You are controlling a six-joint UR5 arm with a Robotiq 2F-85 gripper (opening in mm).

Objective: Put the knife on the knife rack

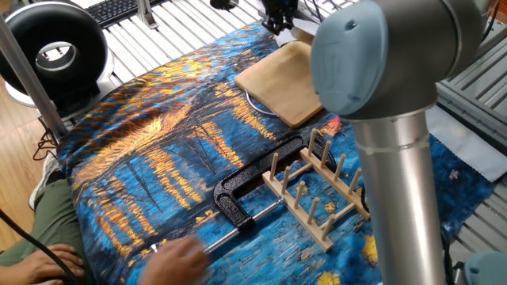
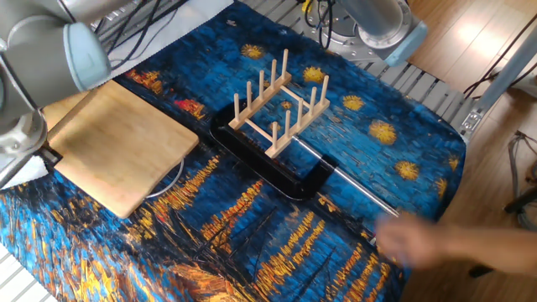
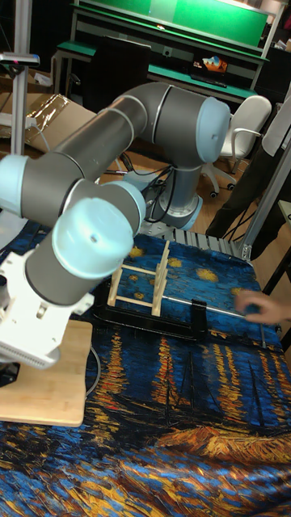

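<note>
Jaws' state hidden, can't tell, pale wooden pegged knife rack upright beside black metal clamp, rectangular bamboo board

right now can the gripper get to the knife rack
Likely yes: nothing covers the knife rack. The gripper hangs beyond the cutting board; the person's hand is by the clamp rod, off the rack.

gripper cut off; hand motion-blurred
</note>
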